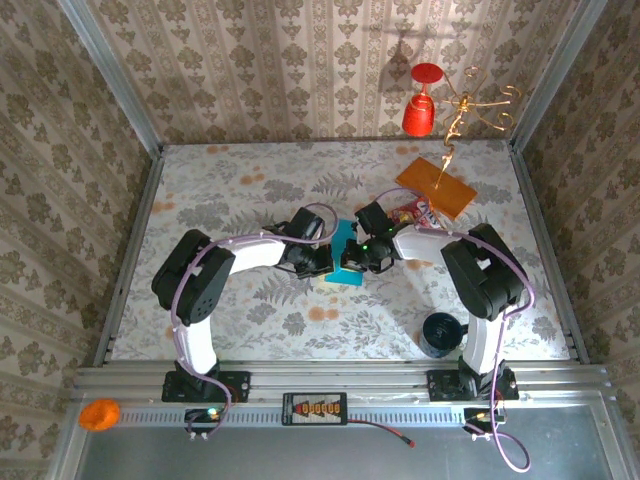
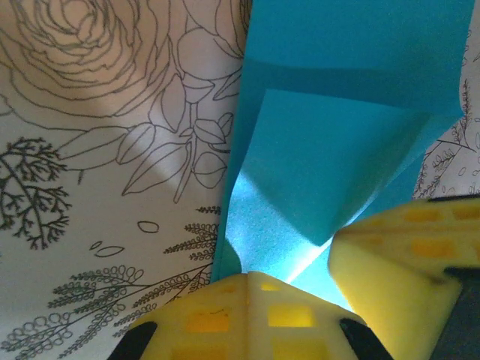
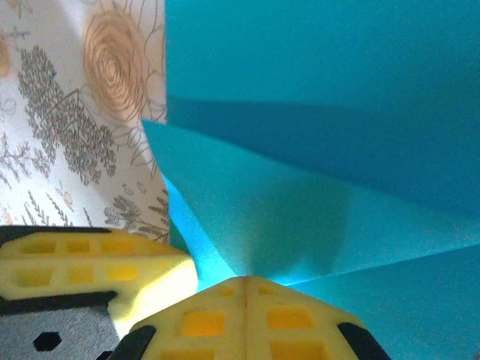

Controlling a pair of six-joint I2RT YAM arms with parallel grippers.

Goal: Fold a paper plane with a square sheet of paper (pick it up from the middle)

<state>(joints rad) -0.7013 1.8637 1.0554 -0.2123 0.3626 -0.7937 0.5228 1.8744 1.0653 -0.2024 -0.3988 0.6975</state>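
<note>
The teal-blue square sheet of paper (image 1: 344, 252) is held just above the middle of the floral table, bent into angled flaps with sharp creases. My left gripper (image 1: 322, 258) meets it from the left and my right gripper (image 1: 363, 257) from the right, almost touching. In the left wrist view the yellow fingers (image 2: 225, 319) are pressed together at the left gripper (image 2: 251, 276), pinching the sheet's (image 2: 322, 157) near edge. In the right wrist view the right gripper (image 3: 244, 281) is likewise shut on the sheet (image 3: 315, 195). Each wrist view also shows the other arm's yellow finger beside it.
A flat orange card (image 1: 436, 187) and a red-and-yellow snack packet (image 1: 410, 212) lie behind the right arm. A red goblet (image 1: 422, 105) and a gold wire ornament (image 1: 470, 105) stand at the back right. A black cup (image 1: 440, 333) sits near the right base.
</note>
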